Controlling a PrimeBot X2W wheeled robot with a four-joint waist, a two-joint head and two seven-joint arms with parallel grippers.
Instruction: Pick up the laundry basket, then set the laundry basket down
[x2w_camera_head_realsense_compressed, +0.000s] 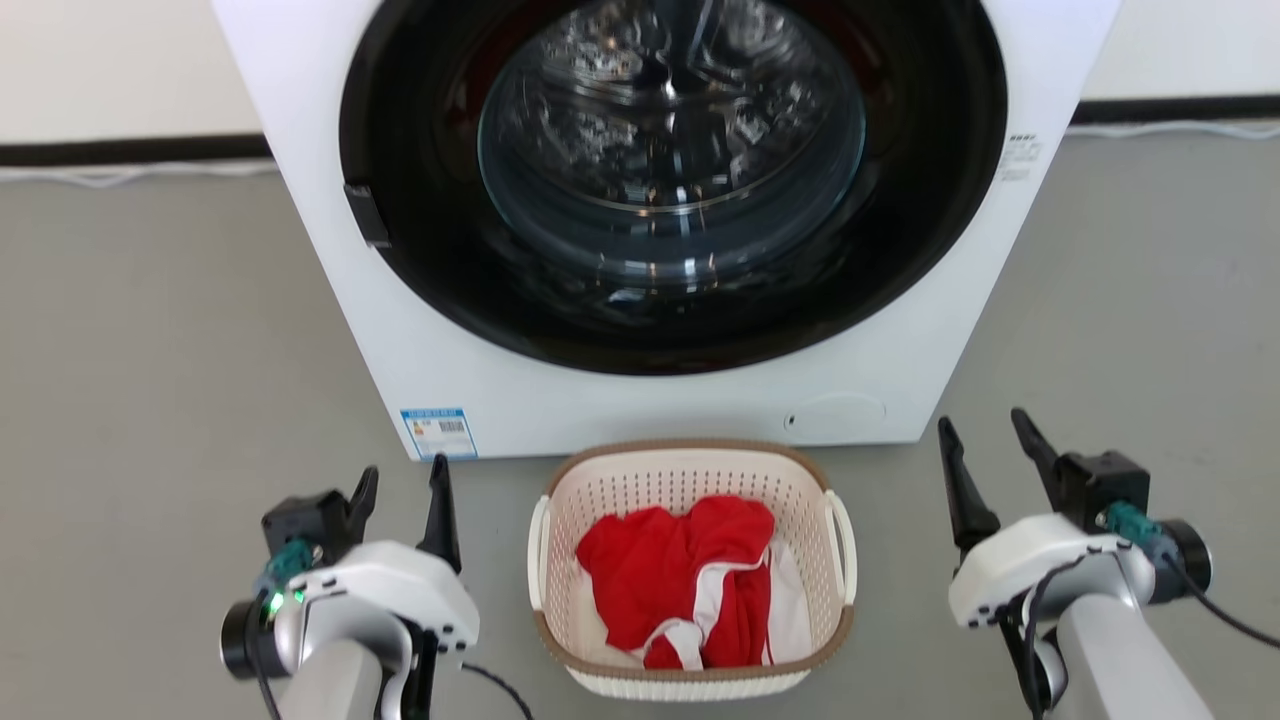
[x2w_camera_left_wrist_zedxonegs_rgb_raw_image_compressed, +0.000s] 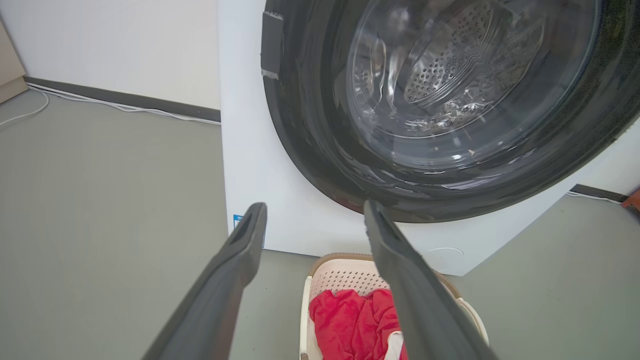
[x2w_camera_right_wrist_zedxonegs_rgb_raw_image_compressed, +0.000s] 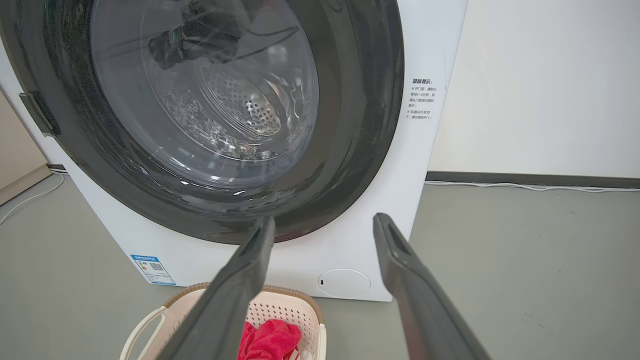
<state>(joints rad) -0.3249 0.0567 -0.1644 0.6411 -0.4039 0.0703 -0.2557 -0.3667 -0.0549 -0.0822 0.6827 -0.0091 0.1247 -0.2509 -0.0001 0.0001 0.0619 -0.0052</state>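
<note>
Laundry basket (x2w_camera_head_realsense_compressed: 690, 480) between my left gripper (x2w_camera_head_realsense_compressed: 404, 468) and right gripper (x2w_camera_head_realsense_compressed: 980, 420), both wide, empty. Handle gaps seem narrow; uneven grabs could tilt it, spilling red cloth (x2w_camera_head_realsense_compressed: 680, 570).

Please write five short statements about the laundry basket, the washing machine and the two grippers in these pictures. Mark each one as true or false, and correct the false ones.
1. The laundry basket stands on the floor in front of the washing machine. True.
2. The laundry basket is empty. False: red and white cloth lies in it.
3. The left gripper grips the laundry basket. False: it is open, beside the basket and apart from it.
4. The right gripper is open and holds nothing. True.
5. The basket's rim is blue. False: the rim is brown.
</note>
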